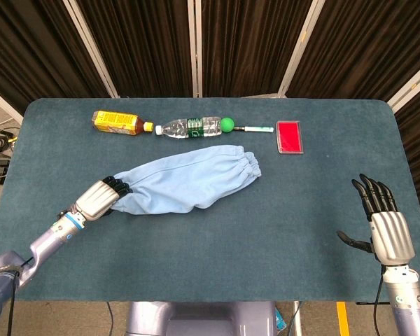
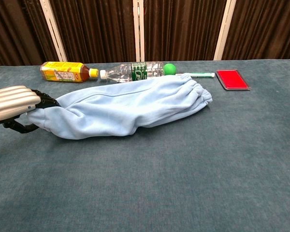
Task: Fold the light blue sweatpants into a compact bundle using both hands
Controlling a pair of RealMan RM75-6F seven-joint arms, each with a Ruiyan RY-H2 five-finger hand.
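The light blue sweatpants (image 1: 189, 182) (image 2: 125, 106) lie as a long roll across the middle of the table, elastic cuff to the right. My left hand (image 1: 99, 198) (image 2: 14, 104) grips the left end of the sweatpants, its dark fingers curled into the cloth. My right hand (image 1: 383, 220) hovers over the table's near right corner, far from the cloth, fingers spread and holding nothing; it does not show in the chest view.
Along the far edge lie a yellow-labelled bottle (image 1: 117, 122), a clear water bottle (image 1: 190, 127), a green ball (image 1: 227, 125), a pen (image 1: 257, 129) and a red flat case (image 1: 289, 136). The teal table (image 1: 301, 203) stretches between cloth and right hand.
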